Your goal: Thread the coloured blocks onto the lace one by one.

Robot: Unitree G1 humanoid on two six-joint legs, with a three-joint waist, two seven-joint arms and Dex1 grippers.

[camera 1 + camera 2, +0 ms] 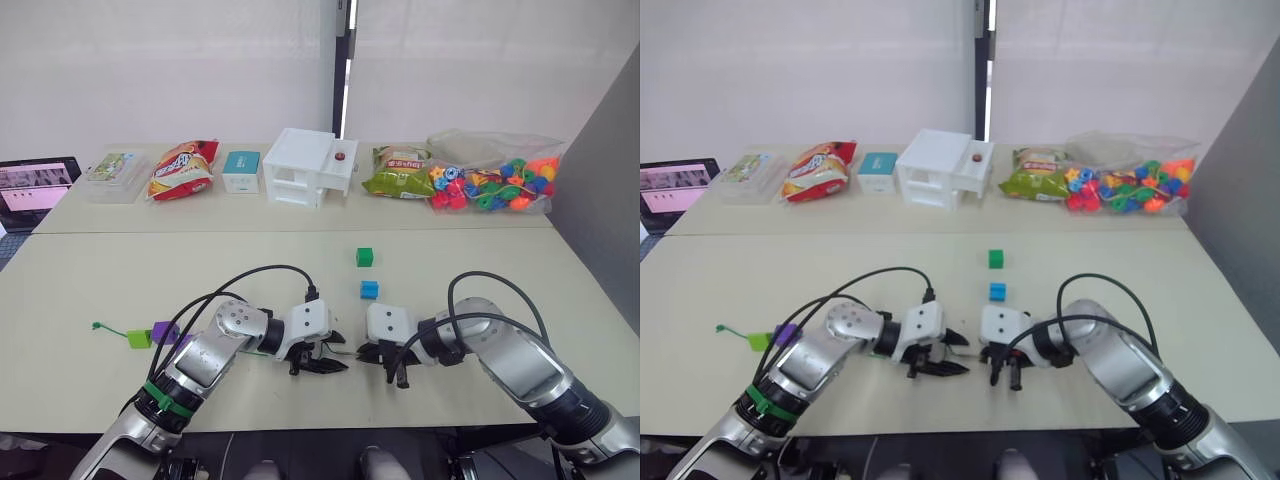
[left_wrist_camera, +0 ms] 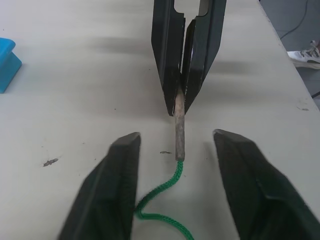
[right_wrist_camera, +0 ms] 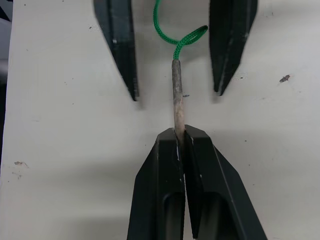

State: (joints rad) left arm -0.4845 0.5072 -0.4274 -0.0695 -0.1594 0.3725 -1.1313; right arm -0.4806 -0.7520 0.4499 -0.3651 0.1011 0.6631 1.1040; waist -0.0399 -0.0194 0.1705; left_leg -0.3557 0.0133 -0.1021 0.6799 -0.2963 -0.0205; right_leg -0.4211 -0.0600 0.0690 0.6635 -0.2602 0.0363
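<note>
- The right gripper (image 3: 181, 137) has its jaws closed tight on the far end of the stiff greyish tip (image 3: 177, 95) of the lace (image 2: 165, 197), low over the desk (image 1: 100, 290).
- The left gripper (image 2: 176, 145) faces it with jaws spread wide; the tip lies between them, touching neither finger.
- Behind the tip the green cord curls in a small loop on the desk, between the left jaws.
- In the head views both grippers meet near the front middle of the desk, fingertips nearly touching.
- The lace's other end, with its knot (image 1: 96, 326), lies well off to the left, near the left forearm.
- A lime green block (image 1: 138, 338) and a purple block (image 1: 165, 331) sit side by side on the cord there.
- The blue block (image 1: 369, 290) rests loose on the desk just beyond the grippers; the dark green block (image 1: 365, 257) lies farther back.
- A clear bag of bright beads (image 1: 495, 185) lies at the far right.
</note>
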